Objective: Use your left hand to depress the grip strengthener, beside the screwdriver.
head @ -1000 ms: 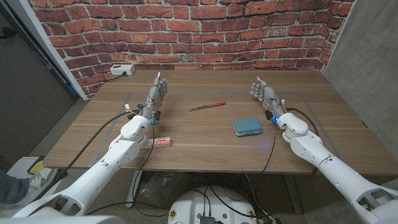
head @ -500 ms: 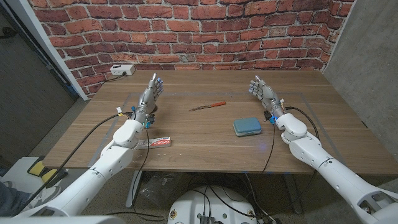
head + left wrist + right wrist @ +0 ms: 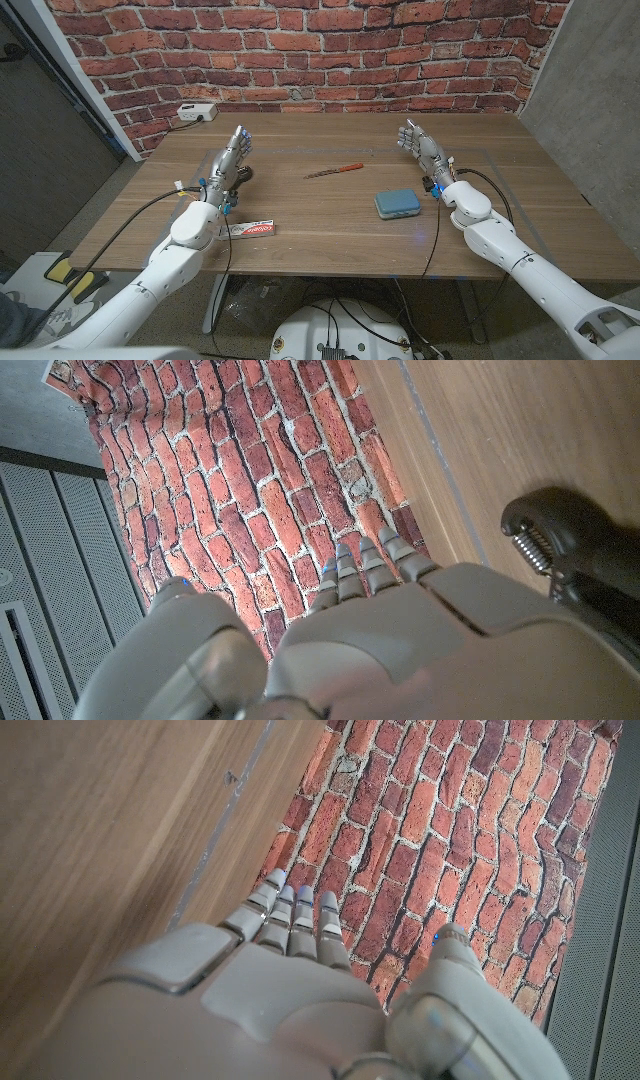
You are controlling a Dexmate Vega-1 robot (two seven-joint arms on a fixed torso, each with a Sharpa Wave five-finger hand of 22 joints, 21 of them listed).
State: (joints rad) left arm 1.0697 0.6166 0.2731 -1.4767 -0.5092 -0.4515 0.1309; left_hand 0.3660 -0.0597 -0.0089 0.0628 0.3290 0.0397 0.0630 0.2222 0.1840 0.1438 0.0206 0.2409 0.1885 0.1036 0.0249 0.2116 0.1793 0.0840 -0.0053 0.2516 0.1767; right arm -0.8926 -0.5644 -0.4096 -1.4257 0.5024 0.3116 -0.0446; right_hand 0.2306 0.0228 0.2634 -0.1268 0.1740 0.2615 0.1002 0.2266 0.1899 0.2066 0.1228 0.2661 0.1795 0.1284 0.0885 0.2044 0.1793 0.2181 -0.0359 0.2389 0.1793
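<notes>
a: where is the grip strengthener seen?
b: left of centre, just beside the left hand, which is held up with fingers spread, nothing grasped.
a: and the screwdriver?
b: mid-frame. the right hand is likewise unclenched, behind the blue case, which is closed.

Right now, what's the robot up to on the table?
The left hand is raised with fingers apart, just beside the grip strengthener, not gripping it. The screwdriver lies further toward mid-table. The right hand is raised and open, holding nothing, behind a blue case. A toothpaste tube lies near the left forearm.
</notes>
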